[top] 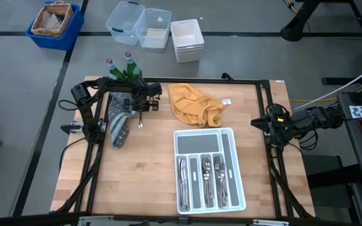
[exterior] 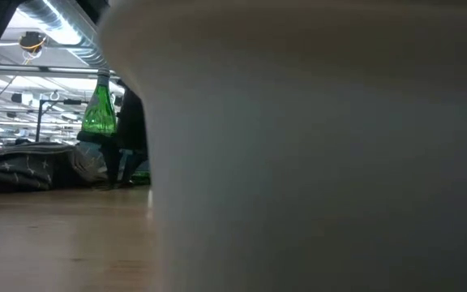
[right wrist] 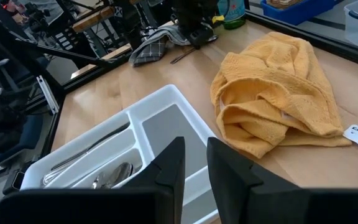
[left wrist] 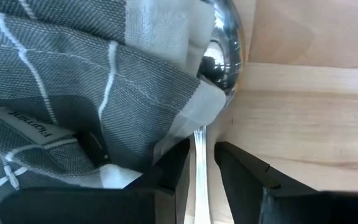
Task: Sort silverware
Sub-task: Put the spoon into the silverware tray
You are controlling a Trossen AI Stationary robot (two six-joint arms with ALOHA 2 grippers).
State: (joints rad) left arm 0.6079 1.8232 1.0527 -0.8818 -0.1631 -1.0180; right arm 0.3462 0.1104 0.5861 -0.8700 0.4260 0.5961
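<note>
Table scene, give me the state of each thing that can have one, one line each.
left gripper: part open around spoon beside grey cloth
right gripper: empty, at the table's right edge
white tray: holds sorted silverware
yellow cloth: crumpled
green bottles: upright

even overhead light, soft shadows; glare on the spoon (left wrist: 224,43); low view blocked by a blurred pale surface.

Both arms matte black, jointed segments, black cables along the links. Left gripper (left wrist: 201,177) and right gripper (right wrist: 193,163): flat, angular black fingers with chamfered tips.
</note>
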